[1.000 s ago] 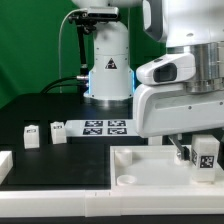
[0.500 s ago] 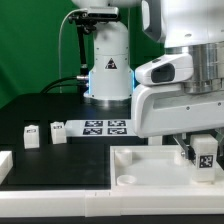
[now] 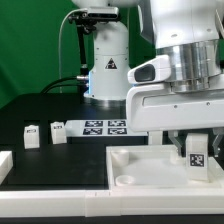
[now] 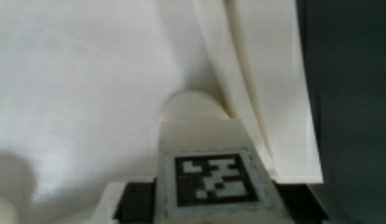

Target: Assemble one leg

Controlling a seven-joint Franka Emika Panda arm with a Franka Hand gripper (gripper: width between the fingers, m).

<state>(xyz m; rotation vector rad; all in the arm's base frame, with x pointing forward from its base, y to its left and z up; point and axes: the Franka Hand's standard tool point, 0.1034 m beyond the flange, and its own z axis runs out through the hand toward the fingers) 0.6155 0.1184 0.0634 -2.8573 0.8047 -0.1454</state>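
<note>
My gripper (image 3: 196,158) is shut on a leg (image 3: 197,152), a small white peg with a black-and-white tag. It holds the leg upright in the large flat white tabletop (image 3: 150,170), near its corner at the exterior view's right. In the wrist view the leg (image 4: 211,165) sits between my dark fingers (image 4: 140,200), with the gripper (image 4: 211,200) low over the tabletop (image 4: 83,90) beside its raised edge. Two more legs (image 3: 33,136) (image 3: 58,131) stand on the black table at the exterior view's left.
The marker board (image 3: 107,126) lies in front of the robot's base (image 3: 108,70). A white block (image 3: 4,165) sits at the exterior view's left edge. A round socket (image 3: 127,179) shows in the tabletop's near corner.
The arm has shifted toward the exterior view's left and the wrist has turned. The leg in my grip moved a little left with it, still in the tabletop corner.
</note>
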